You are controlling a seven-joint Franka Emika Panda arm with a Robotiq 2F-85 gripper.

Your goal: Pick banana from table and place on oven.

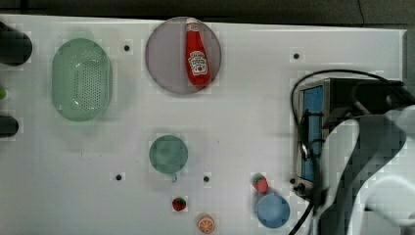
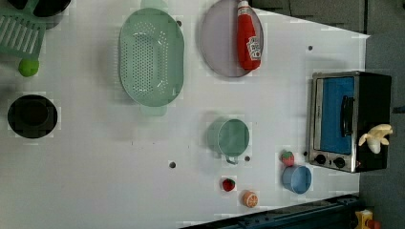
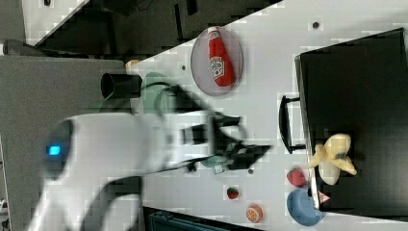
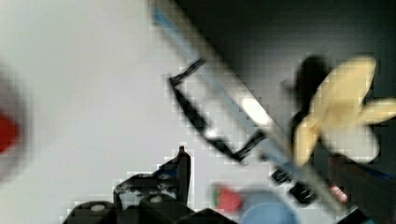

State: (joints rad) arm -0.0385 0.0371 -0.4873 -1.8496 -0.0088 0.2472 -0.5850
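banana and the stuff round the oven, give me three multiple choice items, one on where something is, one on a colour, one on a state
1. Where is the banana?
A. on the black top of the oven
B. on the table beside the green strainer
C. in the blue bowl

2. What colour is the bowl next to the oven's knob end?
A. red
B. blue
C. black

3. How is the ketchup bottle placed?
A. standing upright on the table
B. lying on its side on the round grey plate
C. tipped into the green strainer

Answers:
1. A, the left view and the right view both show the banana resting on the oven's dark top, near the knob end.
2. B, it is plainly blue in the top, left and right views.
3. B, the bottle lies flat across the plate.
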